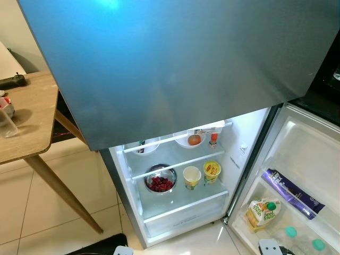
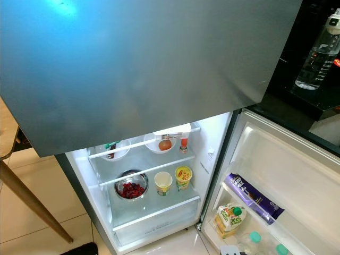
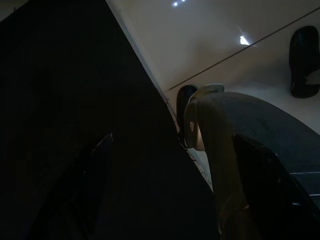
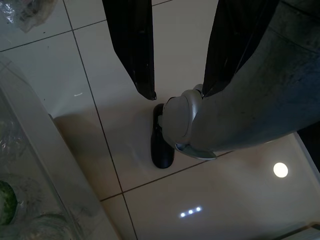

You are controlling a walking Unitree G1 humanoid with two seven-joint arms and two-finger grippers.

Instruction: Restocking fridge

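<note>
Fridge shelf (image 1: 180, 164) — berry bowl (image 1: 160, 179), two cups (image 1: 202, 174)

Fridge (image 1: 175, 69): upper door grey-blue brushed steel with a bright cyan glare at the top of the frame; interior white, brightly lit. Lower centre: steel bowl (image 1: 160, 179) of dark red berries; cream cup (image 1: 192, 177) with a green and yellow print; yellow tub (image 1: 212, 171) with a red label. Behind them, a white bowl (image 1: 190, 139) holding an orange-brown fruit. Lower right, door shelf: purple wrapper (image 1: 294, 193) with white lettering; yellow carton (image 1: 262, 213) with green print and a green cap; two teal bottle caps (image 1: 304, 238). Left edge: light wood table (image 1: 26, 114). Floor (image 1: 64, 223): cream tiles with dark grout lines. Right wrist view: black pincer fingers (image 4: 132, 45).
</note>
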